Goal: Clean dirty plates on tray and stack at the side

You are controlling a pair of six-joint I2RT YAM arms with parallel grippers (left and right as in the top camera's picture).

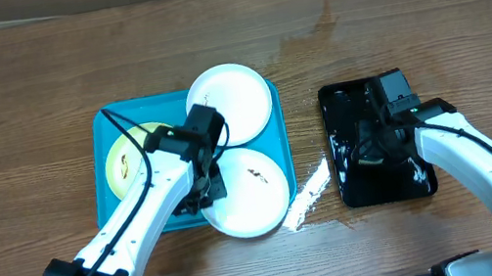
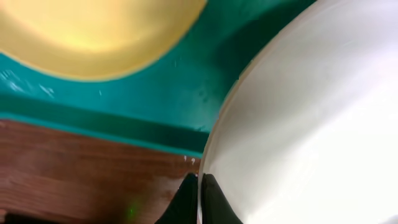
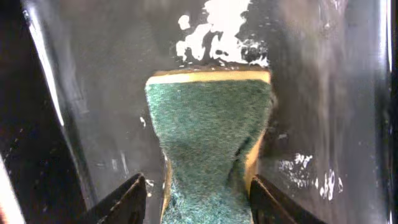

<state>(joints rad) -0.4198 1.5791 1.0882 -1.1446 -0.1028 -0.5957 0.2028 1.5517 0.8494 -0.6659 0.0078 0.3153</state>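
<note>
While the left gripper (image 2: 199,200) is pinched shut on the rim of the lower white plate (image 1: 255,194), three plates sit at the turquoise tray (image 1: 124,118) in the middle left of the overhead frame. That lower white plate is round, flat and glossy with a small dark smear near its centre. It hangs over the tray's lower right corner onto the wooden table (image 1: 38,72). The upper white plate (image 1: 238,100) carries a faint dark fleck near its left edge and overlaps the tray's upper right corner. The pale yellow-green plate (image 1: 126,162) lies fully inside the tray on its left side, partly hidden by the left arm. In the left wrist view, bare turquoise floor shows between it and the gripped plate.

At the right of the overhead frame lies a glossy black tray (image 1: 344,102), wet and flecked with white foam. A green-and-yellow sponge (image 3: 211,118) rests in it. The right gripper (image 3: 202,199) stands over it with its jaws parted on either side of the sponge, a gap showing on one side. A white streak (image 1: 309,192) marks the table between the lower plate and the black tray.
</note>
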